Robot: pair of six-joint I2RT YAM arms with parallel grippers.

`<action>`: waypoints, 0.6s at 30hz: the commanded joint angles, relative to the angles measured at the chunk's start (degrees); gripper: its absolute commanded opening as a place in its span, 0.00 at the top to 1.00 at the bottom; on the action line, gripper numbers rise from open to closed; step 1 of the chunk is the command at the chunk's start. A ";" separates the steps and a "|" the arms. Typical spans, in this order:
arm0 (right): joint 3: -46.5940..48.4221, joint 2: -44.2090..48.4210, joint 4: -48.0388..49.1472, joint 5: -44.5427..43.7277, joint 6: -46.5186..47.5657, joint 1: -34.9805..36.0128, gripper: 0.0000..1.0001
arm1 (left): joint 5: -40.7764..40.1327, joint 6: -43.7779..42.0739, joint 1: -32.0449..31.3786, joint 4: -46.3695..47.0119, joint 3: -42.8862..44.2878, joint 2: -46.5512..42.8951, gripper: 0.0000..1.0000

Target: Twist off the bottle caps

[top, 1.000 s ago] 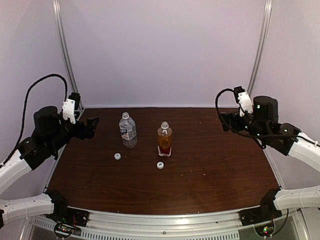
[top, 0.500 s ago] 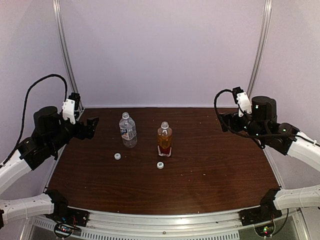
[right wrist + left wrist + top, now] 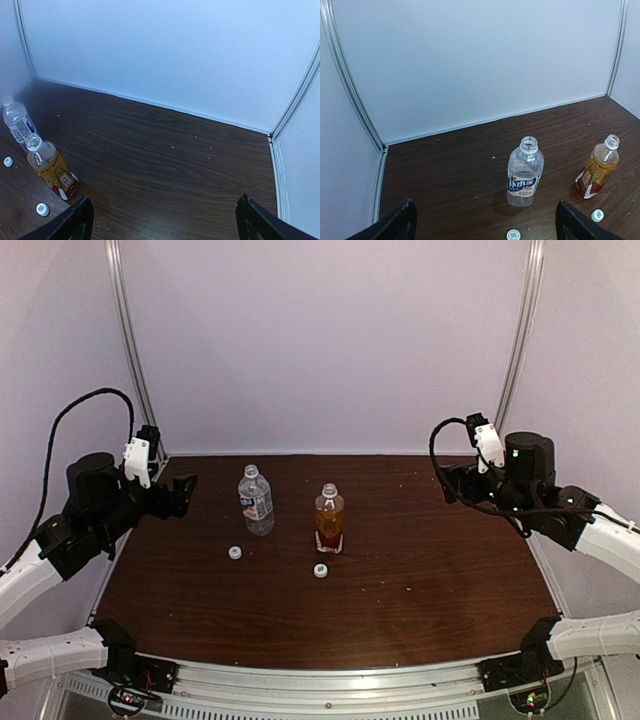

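Top view. Recorded the clear bottle (image 3: pixel 256 500) upright on the table (image 3: pixel 450 580), left of centre and toward the far side, neck uncapped. Located the amber bottle (image 3: pixel 329 519) just right of it and slightly nearer, also upright and open-necked, the two apart. Located the left cap (image 3: pixel 235 552) flat on the table, near and a little left of the clear bottle, not touching it. Located the right cap (image 3: pixel 321 570) on the near side of the amber bottle, close to its base but apart.

Showed the left gripper (image 3: pixel 183 496) raised over the far-left edge, pointing right toward the bottles, jaws spread wide and holding nothing. Showed the right gripper (image 3: pixel 447 485) raised over the far-right edge, pointing left, jaws likewise spread wide and empty, well apart from both bottles.

Left wrist view. Framed both bottles and both caps, with the two dark fingers (image 3: pixel 400 225) at the bottom corners.

Right wrist view. Caught the bottles and caps at the left margin only, with bare table and scattered pale specks (image 3: pixel 172 147) ahead of its own fingers.
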State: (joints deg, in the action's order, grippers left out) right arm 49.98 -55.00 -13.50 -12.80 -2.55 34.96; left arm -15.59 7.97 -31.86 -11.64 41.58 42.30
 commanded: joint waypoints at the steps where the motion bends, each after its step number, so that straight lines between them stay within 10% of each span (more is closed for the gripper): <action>1: 0.18 0.48 0.75 -0.44 -0.09 -0.29 0.00 | -0.31 -1.20 0.39 0.92 1.35 -0.97 0.03; 18: 0.28 -0.27 0.41 -0.99 -0.52 -0.24 0.00 | 0.04 -1.27 0.44 0.79 1.35 -0.73 0.02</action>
State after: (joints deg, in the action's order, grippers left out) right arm 49.98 -55.02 -13.52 -12.86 -2.79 34.96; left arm -15.62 7.94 -31.86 -11.66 41.58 41.89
